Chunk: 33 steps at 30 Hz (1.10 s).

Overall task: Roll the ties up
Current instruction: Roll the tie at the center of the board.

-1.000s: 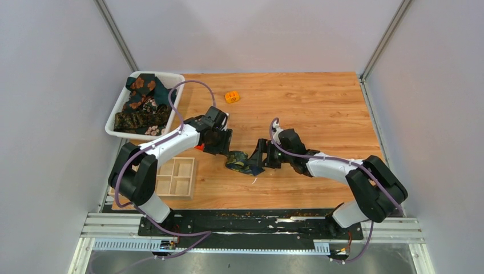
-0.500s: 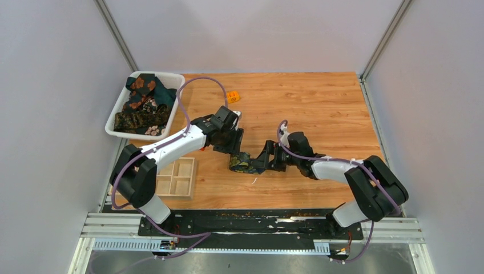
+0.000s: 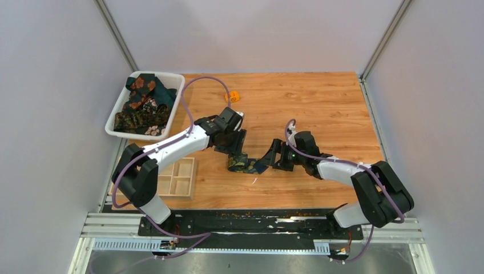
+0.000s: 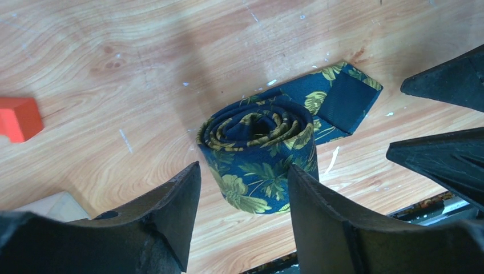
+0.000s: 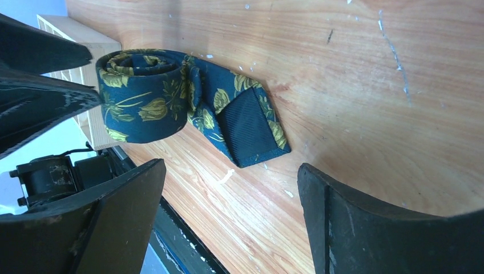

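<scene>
Wooden table point(image 3: 319, 108): pale grain, scuffed, small white specks.
White bin point(image 3: 121, 101): far-left corner, overhanging left edge.
Orange cube point(image 3: 232, 97): near far edge, left of centre, dark marking on top.
Wooden divided tray point(image 3: 178, 178): near-left corner, just in from near edge.
Red block point(image 4: 17, 117): on table, cut off by left wrist frame.
White scrap point(image 3: 254, 180): mid-table, toward near edge.
Black rail point(image 3: 251, 220): along near edge.

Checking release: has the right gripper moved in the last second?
Yes. The right gripper has backed off rightward, away from the wooden tray, and stands open beside the rolled tie.
</scene>
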### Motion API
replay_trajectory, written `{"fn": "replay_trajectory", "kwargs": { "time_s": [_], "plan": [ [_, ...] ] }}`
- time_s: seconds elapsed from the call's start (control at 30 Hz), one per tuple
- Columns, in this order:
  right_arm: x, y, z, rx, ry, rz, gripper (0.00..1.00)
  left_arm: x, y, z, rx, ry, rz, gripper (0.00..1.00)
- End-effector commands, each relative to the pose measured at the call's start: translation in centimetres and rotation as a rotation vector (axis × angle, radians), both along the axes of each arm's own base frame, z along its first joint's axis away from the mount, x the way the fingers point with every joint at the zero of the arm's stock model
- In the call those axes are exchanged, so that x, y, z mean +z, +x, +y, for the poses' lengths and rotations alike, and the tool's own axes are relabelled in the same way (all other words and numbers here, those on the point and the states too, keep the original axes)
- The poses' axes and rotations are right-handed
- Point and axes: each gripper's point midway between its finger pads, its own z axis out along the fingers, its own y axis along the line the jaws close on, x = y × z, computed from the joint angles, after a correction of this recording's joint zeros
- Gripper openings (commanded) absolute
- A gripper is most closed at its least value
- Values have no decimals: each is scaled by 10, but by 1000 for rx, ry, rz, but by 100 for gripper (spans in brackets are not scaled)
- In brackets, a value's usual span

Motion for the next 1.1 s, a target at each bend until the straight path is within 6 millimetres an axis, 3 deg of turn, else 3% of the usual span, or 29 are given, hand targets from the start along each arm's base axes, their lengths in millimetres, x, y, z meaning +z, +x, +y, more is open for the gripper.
{"fn": "replay_trajectory", "kwargs": {
  "time_s": [0.0, 0.13, 0.33, 0.6, 1.07],
  "plan": [
    [-5, 0, 1, 18, -3, -5, 88, 42, 11, 10, 49, -14, -123, 69],
    [-8, 0, 5, 37, 11, 6, 88, 56, 9, 24, 68, 13, -167, 76],
    [-12, -2, 11, 64, 42, 29, 88, 29, 0, 35, 51, 70, -124, 76],
    [-14, 0, 20, 91, 79, 48, 87, -5, -1, 20, 13, 61, -51, 74],
    [-10, 11, 39, 132, 125, 46, 82, -13, -2, -18, -13, -96, 9, 70]
  ]
}}
